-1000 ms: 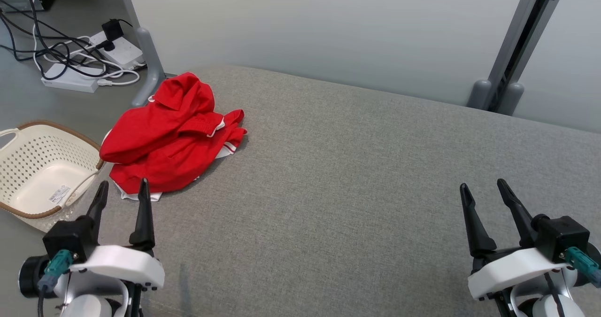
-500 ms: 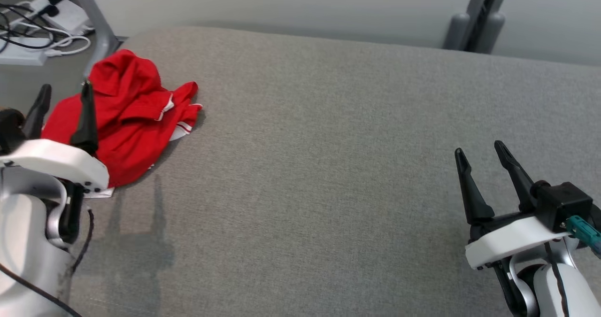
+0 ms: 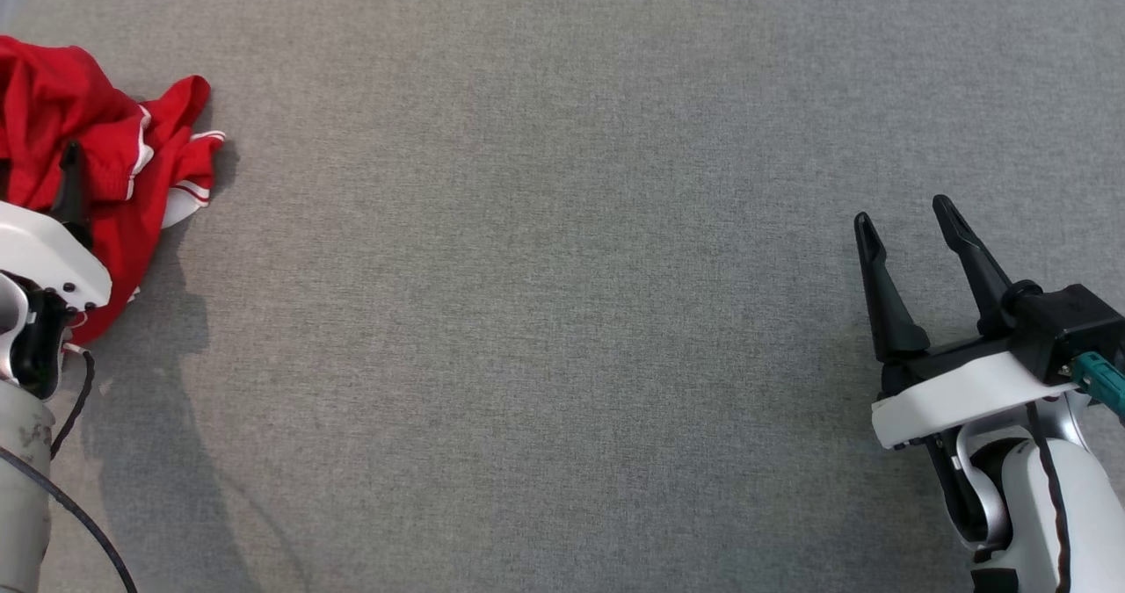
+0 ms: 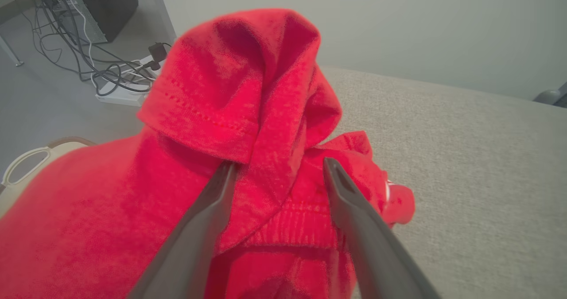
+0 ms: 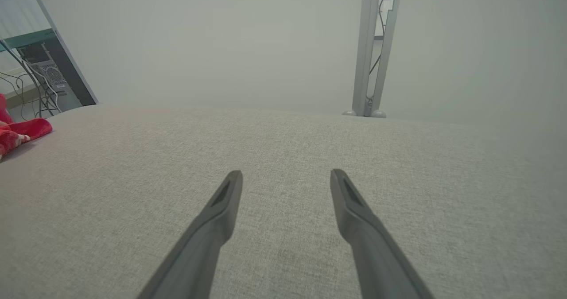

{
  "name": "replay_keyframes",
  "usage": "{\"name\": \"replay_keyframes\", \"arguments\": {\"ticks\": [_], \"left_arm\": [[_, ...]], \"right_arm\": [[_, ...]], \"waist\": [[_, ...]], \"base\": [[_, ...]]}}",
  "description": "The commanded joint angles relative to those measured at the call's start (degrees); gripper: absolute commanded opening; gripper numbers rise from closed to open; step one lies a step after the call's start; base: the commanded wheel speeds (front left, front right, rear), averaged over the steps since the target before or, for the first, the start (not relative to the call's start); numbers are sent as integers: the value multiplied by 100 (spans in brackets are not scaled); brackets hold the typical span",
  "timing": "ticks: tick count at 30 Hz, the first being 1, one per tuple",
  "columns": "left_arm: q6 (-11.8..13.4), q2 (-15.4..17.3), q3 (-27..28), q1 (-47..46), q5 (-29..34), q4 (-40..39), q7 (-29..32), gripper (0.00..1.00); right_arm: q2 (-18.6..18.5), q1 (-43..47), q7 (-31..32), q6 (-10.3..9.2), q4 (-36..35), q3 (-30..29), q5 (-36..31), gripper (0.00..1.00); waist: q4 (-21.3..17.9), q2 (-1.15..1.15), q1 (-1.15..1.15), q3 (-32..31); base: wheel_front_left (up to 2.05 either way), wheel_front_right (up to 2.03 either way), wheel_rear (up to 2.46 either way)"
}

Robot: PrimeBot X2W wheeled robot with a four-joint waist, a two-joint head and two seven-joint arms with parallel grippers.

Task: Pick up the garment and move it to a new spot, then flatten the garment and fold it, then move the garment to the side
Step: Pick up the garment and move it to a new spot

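Red garment [image 3: 114, 215]: 1 (crumpled) | left gripper [image 4: 277, 166]: released | right gripper [image 3: 903, 210]: released, empty

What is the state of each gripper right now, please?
Left gripper: open, fingers either side of a fold of the red garment, not closed on it.
Right gripper: open, holding nothing.

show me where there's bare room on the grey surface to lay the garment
Free: the wide grey surface between the red garment and the open right claw. Crowded: the left edge, where the open left claw is at the bunched garment.
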Motion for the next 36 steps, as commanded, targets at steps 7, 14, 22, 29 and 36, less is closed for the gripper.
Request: {"name": "replay_keyframes", "arguments": {"ticks": [7,14,22,29,36], "left_arm": [[49,240,-92,-488,164,551,-313,0],[184,448,-136,-800,341,399,-1020,0],[411,460,-193,-461,471,-958,-1277,0],[897,306,-291,854,490,-3303,-719,0],[1392,126,-518,2278,553,-5266,-25,0]], "right_arm": [[-15,-187,-83,0,73,-65,-46,100],[0,-83,-171,0,163,-248,-46,100],[60,176,-262,0,164,-445,-22,100],[111,465,-299,0,149,-467,48,100],[134,674,-276,0,80,-453,63,100]], "waist": [[-70,0,0,175],[-8,0,0,-138],[-69,0,0,-820],[-347,0,0,-1342],[-712,0,0,-1623]], "base": [[0,0,0],[0,0,0],[0,0,0],[0,0,0],[0,0,0]]}}
